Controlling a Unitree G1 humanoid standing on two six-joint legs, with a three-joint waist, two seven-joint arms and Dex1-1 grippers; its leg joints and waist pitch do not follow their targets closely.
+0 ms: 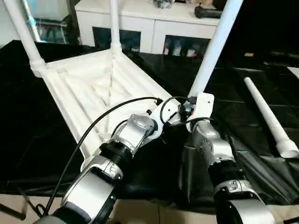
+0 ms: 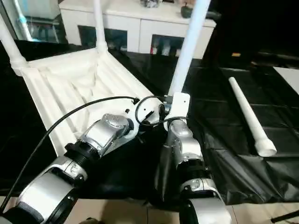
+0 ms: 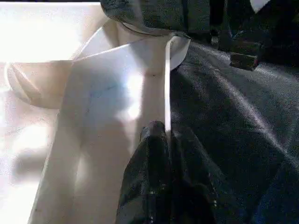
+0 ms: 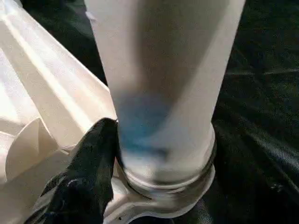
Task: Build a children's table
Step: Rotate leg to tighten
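Note:
The white tabletop [image 1: 93, 88] lies upside down on a black cloth, ribs facing up. Two white legs [image 1: 21, 32] [image 1: 114, 23] stand in its far corner sockets. A third leg [image 1: 215, 46] leans up and to the right from the near right corner. My right gripper [image 1: 194, 100] is closed around its base, and one black finger [image 4: 91, 163] presses the tube just above the round socket [image 4: 163, 196]. My left gripper [image 3: 161, 133] is shut on the thin rim of the tabletop [image 3: 112, 116] beside that corner. A fourth leg [image 1: 268, 114] lies loose on the cloth at the right.
A white cabinet [image 1: 140, 23] with glass doors stands behind the table. The black cloth [image 1: 28, 116] covers the work surface, with its front edge just past my forearms. A black cable [image 1: 93, 126] loops over my left arm.

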